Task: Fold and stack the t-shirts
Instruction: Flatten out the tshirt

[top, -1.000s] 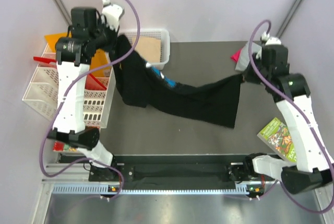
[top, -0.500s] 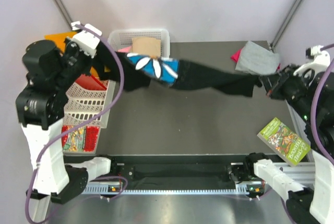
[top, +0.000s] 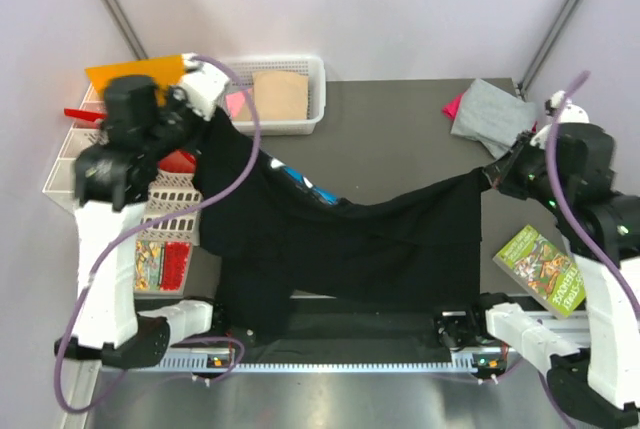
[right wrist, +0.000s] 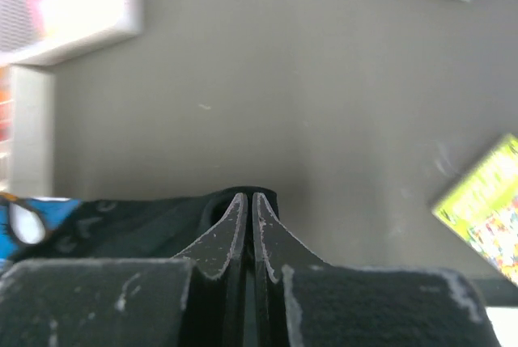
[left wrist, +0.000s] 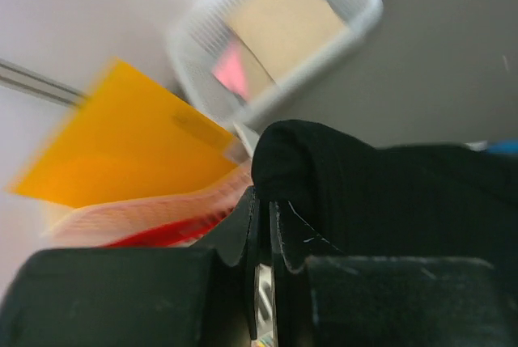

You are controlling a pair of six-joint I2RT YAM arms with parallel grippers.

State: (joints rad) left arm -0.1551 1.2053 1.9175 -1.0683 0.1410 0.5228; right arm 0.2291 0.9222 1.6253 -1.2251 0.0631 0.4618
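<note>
Left gripper (left wrist: 261, 199) is clamped on one corner of the black t-shirt (top: 340, 239), just beside the left end of the white basket (top: 295, 125). Right gripper (right wrist: 247, 199) is pinched tight on the opposite corner, well to the basket's right. The shirt hangs spread between them, in front of the basket. Tan t-shirt (top: 280, 94) and pink t-shirt (top: 237, 104) lie inside the basket. Grey t-shirt (top: 490, 109) lies well to its right.

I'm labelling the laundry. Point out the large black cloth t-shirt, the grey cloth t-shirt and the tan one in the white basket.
large black cloth t-shirt (top: 390, 244): top view, middle of its body.
grey cloth t-shirt (top: 490, 109): top view, centre of the cloth.
tan cloth t-shirt (top: 280, 97): top view, its upper face.
</note>
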